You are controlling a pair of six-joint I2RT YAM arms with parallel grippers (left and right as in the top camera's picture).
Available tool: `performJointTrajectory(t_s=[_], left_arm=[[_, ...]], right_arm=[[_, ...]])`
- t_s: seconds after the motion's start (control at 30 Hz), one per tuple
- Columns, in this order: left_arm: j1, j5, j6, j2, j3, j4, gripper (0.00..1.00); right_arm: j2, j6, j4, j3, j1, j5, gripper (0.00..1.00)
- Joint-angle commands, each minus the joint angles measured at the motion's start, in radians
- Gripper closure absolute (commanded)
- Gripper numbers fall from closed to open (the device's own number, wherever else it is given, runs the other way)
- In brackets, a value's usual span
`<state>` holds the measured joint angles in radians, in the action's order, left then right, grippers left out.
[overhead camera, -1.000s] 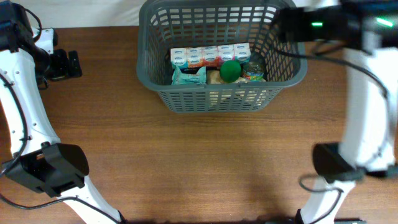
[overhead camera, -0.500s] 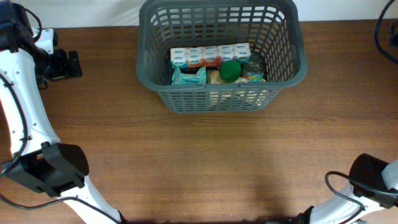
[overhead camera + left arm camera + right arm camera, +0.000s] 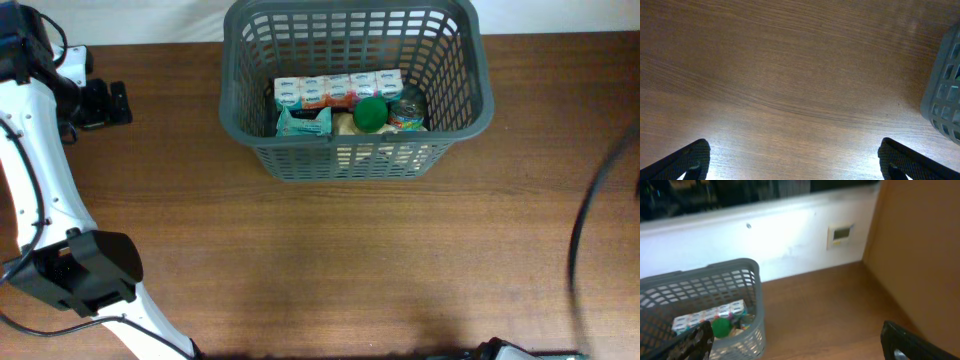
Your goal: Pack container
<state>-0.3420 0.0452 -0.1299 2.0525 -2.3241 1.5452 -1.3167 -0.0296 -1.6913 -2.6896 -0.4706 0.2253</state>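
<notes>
The dark grey lattice basket (image 3: pixel 462 110) stands at the back middle of the table. Inside lie a row of small cartons (image 3: pixel 338 90), a green ball (image 3: pixel 370 113), a teal packet (image 3: pixel 303 122) and a tin (image 3: pixel 408 116). My left gripper (image 3: pixel 105 103) is at the far left, well apart from the basket, open and empty over bare wood (image 3: pixel 795 165). The basket's corner (image 3: pixel 945 95) shows at the right of the left wrist view. My right gripper (image 3: pixel 795 340) is open and empty, high up to the right of the basket (image 3: pixel 747 280), out of the overhead view.
The table top is brown wood (image 3: pixel 330 250). A white wall (image 3: pixel 790 235) with a small panel (image 3: pixel 840 232) runs behind the table. A tan board (image 3: pixel 920 250) stands at the right. A dark cable (image 3: pixel 590 220) blurs at the overhead view's right edge.
My right arm has swung away from above the basket's right side and left the overhead view, leaving only a blurred cable. The left arm and the basket's contents have not moved.
</notes>
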Motion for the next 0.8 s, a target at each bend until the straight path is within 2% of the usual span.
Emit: performJointTrajectory(t_s=[0.0,0.13,0.23,0.53,0.6,0.77], left_arm=[[-0.006,0.007,0.01,-0.003,0.008,0.001,0.01],[-0.006,0.007,0.01,-0.003,0.008,0.001,0.01],[-0.006,0.007,0.01,-0.003,0.008,0.001,0.01],[-0.006,0.007,0.01,-0.003,0.008,0.001,0.01],[-0.006,0.007,0.01,-0.003,0.008,0.001,0.01],[-0.006,0.007,0.01,-0.003,0.008,0.001,0.01]], right_arm=[[0.17,0.014,-0.007,0.148,-0.002,-0.028,0.01],[0.393,0.015,-0.004,0.364,-0.001,-0.106,0.01],[0.471,0.015,0.0,0.443,-0.001,-0.102,0.01],[0.49,0.016,-0.007,0.481,-0.001,-0.102,0.01],[0.491,0.067,-0.001,0.481,-0.001,-0.033,0.01],[0.49,0.066,-0.005,0.549,-0.001,0.036,0.01]])
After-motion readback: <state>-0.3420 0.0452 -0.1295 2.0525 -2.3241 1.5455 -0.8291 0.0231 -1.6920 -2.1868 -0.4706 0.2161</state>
